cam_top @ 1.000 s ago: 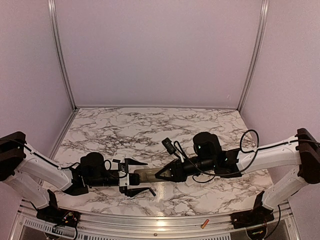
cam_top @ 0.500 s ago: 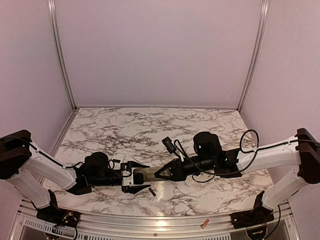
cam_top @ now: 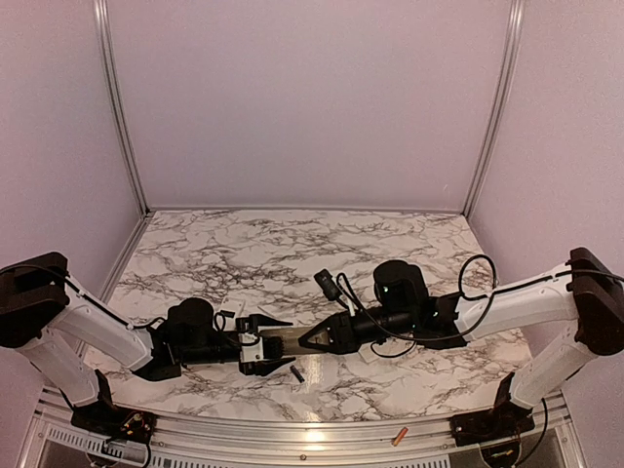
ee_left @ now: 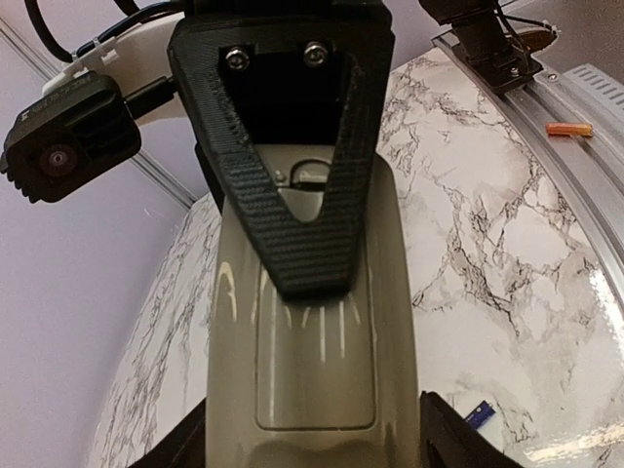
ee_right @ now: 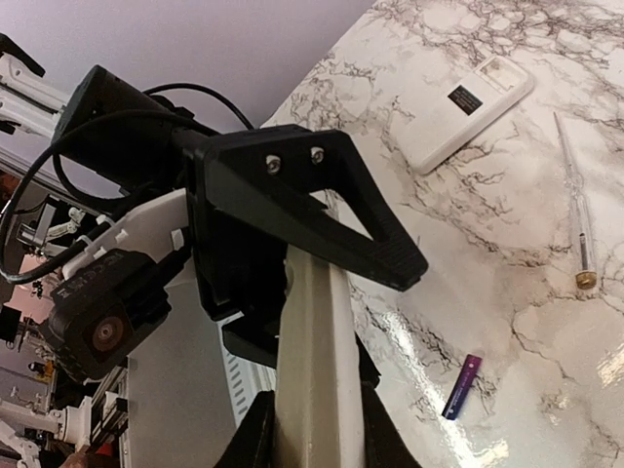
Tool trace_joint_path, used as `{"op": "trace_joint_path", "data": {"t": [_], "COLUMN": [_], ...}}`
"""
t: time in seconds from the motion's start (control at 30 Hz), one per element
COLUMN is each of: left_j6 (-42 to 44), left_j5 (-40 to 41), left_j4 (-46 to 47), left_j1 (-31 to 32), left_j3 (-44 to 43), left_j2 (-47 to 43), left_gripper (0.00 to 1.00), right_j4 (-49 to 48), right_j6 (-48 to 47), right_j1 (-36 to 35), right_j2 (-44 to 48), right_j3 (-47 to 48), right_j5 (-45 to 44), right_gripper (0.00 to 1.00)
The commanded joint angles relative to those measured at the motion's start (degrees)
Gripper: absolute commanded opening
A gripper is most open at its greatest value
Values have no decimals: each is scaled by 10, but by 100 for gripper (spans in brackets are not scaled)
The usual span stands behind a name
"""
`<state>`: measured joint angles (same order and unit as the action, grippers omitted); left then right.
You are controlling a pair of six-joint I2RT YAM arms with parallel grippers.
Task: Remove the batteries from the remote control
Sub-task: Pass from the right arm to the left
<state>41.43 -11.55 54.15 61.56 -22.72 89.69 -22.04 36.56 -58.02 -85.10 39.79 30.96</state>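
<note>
A beige remote control (cam_top: 285, 340) hangs above the table between both grippers. My left gripper (cam_top: 263, 341) is part open around its near end, with the remote (ee_left: 312, 331) between the two fingers (ee_left: 312, 444). My right gripper (cam_top: 312, 336) is shut on the other end (ee_right: 314, 429), and one of its ribbed fingers (ee_left: 292, 224) lies on the remote's back panel. A dark blue battery (cam_top: 297, 372) lies on the marble below, and also shows in the left wrist view (ee_left: 478, 414) and the right wrist view (ee_right: 460, 386). An orange battery (cam_top: 400, 436) lies on the front rail (ee_left: 568, 129).
A flat white cover piece (ee_right: 468, 109) with a dark label lies on the marble table (cam_top: 292, 253). A thin rod with a brass tip (ee_right: 577, 210) lies near it. Metal rails edge the table and purple walls enclose it.
Both grippers have barely moved, with the remote still between them. The left wrist has turned a little. The batteries on the table and rail have not moved.
</note>
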Motion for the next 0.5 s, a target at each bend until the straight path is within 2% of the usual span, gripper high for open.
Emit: {"op": "trace_joint_path", "data": {"t": [0.0, 0.3, 0.47], "left_j6": [9, 11, 14], "left_j5": [14, 20, 24], "left_j4": [18, 23, 21], "left_j1": [3, 6, 9], "left_j3": [-10, -11, -11], "left_j2": [8, 10, 9], "left_gripper": [66, 53, 64], "right_j4": [-28, -15, -12], "right_j6": [11, 19, 23], "right_j1": [-5, -5, -5], "right_j2": [-6, -7, -13], "right_j3": [4, 7, 9], "right_j5": [0, -15, -21], "right_gripper": [0, 0, 0]}}
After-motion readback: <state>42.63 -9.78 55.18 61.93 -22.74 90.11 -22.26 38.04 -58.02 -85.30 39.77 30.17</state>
